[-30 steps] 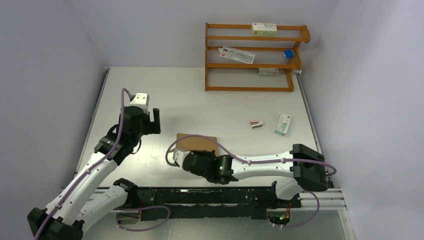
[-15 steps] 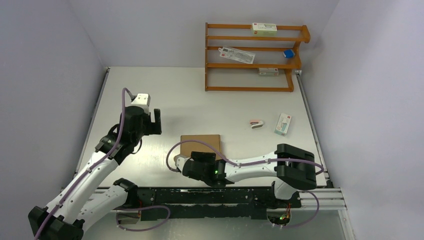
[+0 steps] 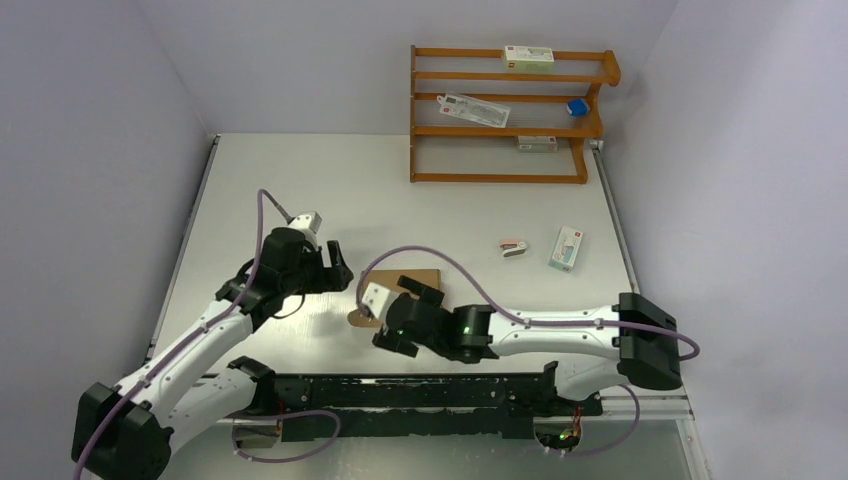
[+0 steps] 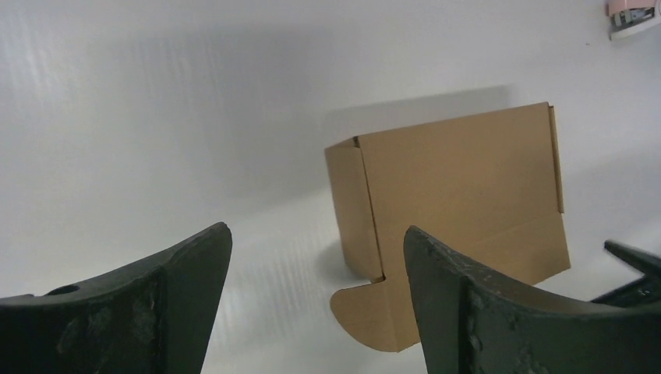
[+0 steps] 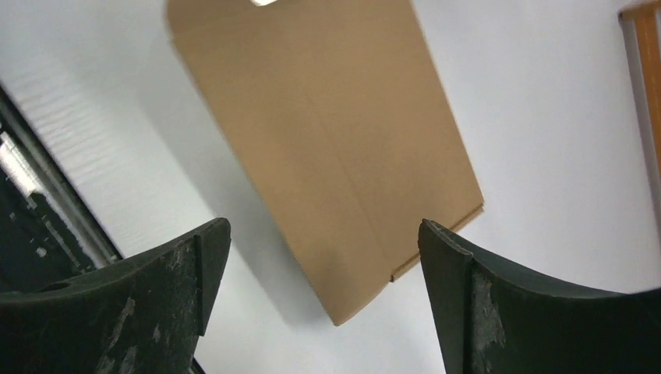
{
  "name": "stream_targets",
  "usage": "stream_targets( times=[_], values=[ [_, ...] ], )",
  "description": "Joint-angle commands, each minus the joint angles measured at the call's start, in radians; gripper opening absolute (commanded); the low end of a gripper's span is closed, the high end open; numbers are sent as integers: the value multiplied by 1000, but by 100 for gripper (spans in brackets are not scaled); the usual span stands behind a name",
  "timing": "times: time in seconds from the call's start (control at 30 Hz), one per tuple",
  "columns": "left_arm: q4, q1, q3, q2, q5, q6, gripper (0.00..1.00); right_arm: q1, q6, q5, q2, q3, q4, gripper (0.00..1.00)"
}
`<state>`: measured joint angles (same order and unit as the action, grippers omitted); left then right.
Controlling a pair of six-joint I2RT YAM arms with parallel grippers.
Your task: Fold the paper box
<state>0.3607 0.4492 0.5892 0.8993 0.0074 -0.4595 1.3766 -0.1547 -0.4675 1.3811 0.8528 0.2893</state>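
Note:
The paper box [image 3: 430, 275] is a partly folded, plain brown cardboard piece lying on the white table just in front of the arms. It has a rounded flap [image 4: 366, 308] sticking out at its near left corner. My left gripper [image 3: 342, 270] hovers just left of it, jaws open and empty, and in its wrist view the box [image 4: 460, 179] lies ahead to the right. My right gripper [image 3: 398, 308] hangs over the near part of the box and hides much of it from above. Its jaws are wide open, with the box [image 5: 335, 117] seen between and beyond the fingertips, untouched.
A wooden shelf [image 3: 510, 115] with small white cartons stands at the back right. A pink-and-white item [image 3: 513, 247] and a white carton [image 3: 566, 248] lie to the right of the box. The black base rail [image 3: 420, 395] runs along the near edge.
My right gripper has opened from shut and now hangs over the box's near part. My left arm has swung right, bringing its gripper close to the box's left side.

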Motion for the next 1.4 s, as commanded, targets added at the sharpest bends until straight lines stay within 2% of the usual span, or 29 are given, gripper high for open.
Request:
stream_targets(
  times=[0.0, 0.17, 0.4, 0.7, 0.83, 0.93, 1.1, 1.27, 1.37],
  values=[
    [-153, -7, -37, 46, 115, -87, 85, -114, 163, 70, -70, -27, -23, 95],
    [-237, -7, -84, 101, 159, -120, 84, -325, 400, 219, -180, -103, -87, 96],
    [-336, -7, -134, 177, 219, -150, 80, -506, 657, 311, -245, -242, -172, 96],
    [-424, -8, -162, 261, 242, -173, 65, -591, 790, 441, -194, -357, -339, 90],
    [-470, -7, -173, 297, 293, -194, 54, -633, 821, 526, -155, -380, -406, 85],
    [-474, -7, -161, 311, 316, -196, 50, -650, 847, 592, -127, -385, -441, 77],
    [-423, -7, -94, 323, 283, -158, 50, -653, 905, 715, -109, -393, -486, 61],
    [-412, -7, 0, 407, 266, -120, 52, -653, 942, 788, -137, -414, -510, 59],
    [-373, -7, 56, 451, 218, -94, 54, -653, 885, 778, -168, -393, -420, 61]
  ],
)
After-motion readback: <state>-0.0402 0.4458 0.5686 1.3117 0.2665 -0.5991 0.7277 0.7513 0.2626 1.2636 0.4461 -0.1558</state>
